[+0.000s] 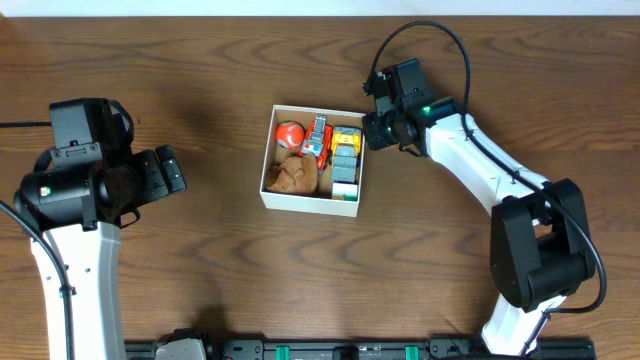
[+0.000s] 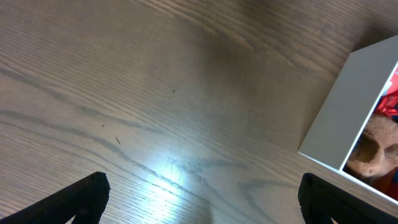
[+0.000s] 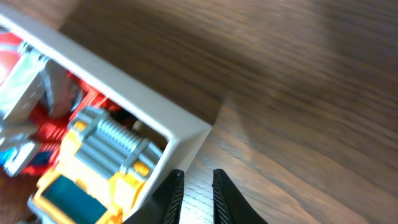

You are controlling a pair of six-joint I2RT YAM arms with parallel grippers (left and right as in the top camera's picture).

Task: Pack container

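Note:
The container [image 1: 310, 203], a white-walled shallow box, sits at the table's middle. It holds an orange-red ball [image 1: 290, 133], a brown plush toy [image 1: 295, 175], a red toy [image 1: 320, 140] and a yellow-and-grey truck [image 1: 346, 150]. My right gripper [image 1: 372, 128] is just outside the container's right wall near its far corner. In the right wrist view its fingers [image 3: 198, 180] are nearly together with nothing between them, beside the white rim [image 3: 124, 87] and the truck [image 3: 93, 168]. My left gripper [image 1: 170, 170] is open and empty [image 2: 199, 199], well left of the container [image 2: 339, 118].
The wooden table [image 1: 180, 60] surrounds the container on all sides. A green-and-white item [image 1: 344, 186] lies at the container's front right. The plush toy shows at the right edge of the left wrist view [image 2: 379, 146].

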